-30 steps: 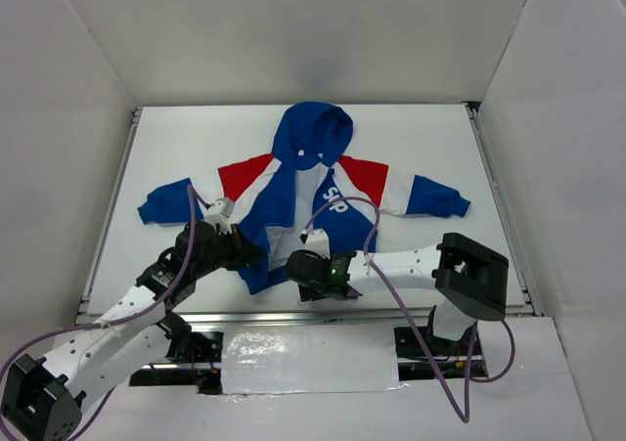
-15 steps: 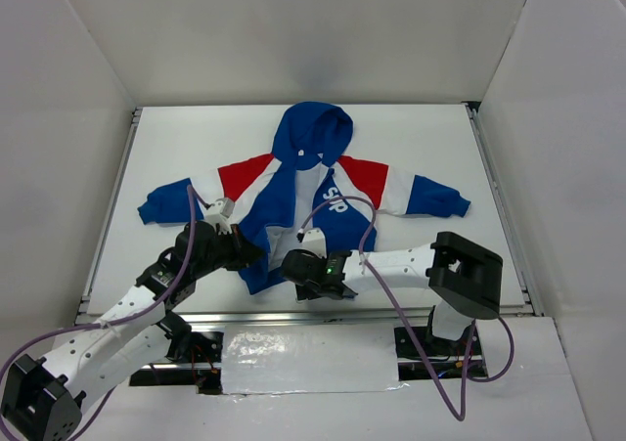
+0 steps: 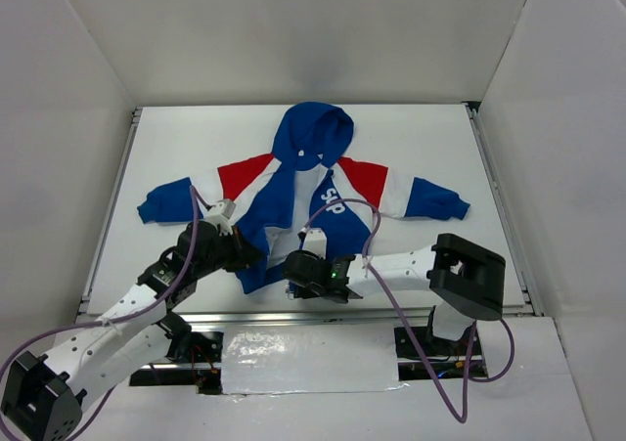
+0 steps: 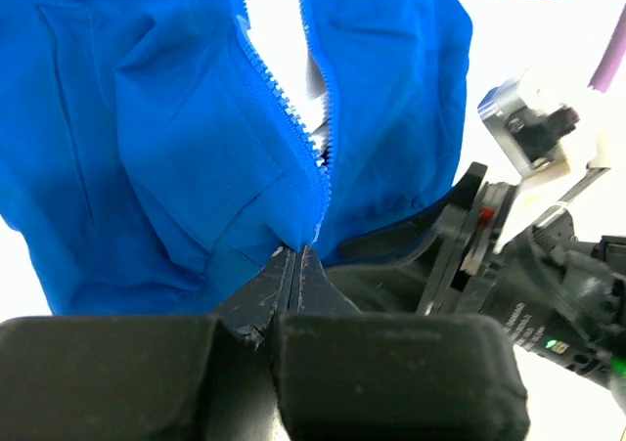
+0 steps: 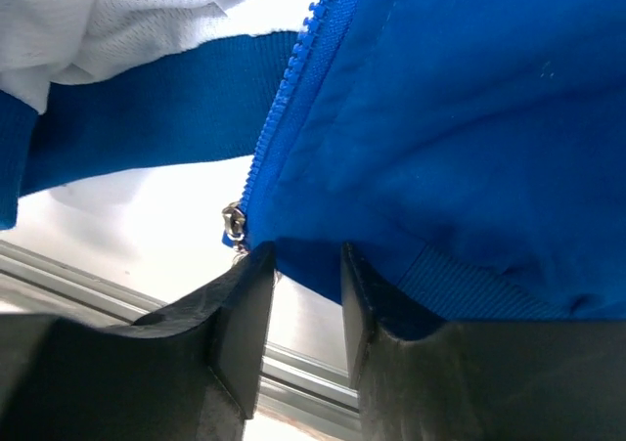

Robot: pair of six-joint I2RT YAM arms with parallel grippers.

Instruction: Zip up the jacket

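Royal blue cloth is filling both wrist views. One jacket (image 3: 293, 192) is lying flat on the white table (image 3: 196, 133), with its hem toward the two arms. At the near edge, the left gripper (image 4: 296, 257) is pressing its jaws together on the hem corner at the foot of the zip. Just beside it, the right gripper (image 5: 301, 265) is holding its jaws a narrow gap apart, with the other hem edge dipping between the tips; whether they are pinching it cannot be told. One metal zipper pull (image 5: 233, 224) is hanging beside that gripper. Beyond, the two rows of teeth (image 4: 279, 94) are lying apart, with white showing between them. Farther back, two sleeves (image 3: 166, 201) are spreading left and right, and the single hood (image 3: 313, 128) is lying farthest from the arms.
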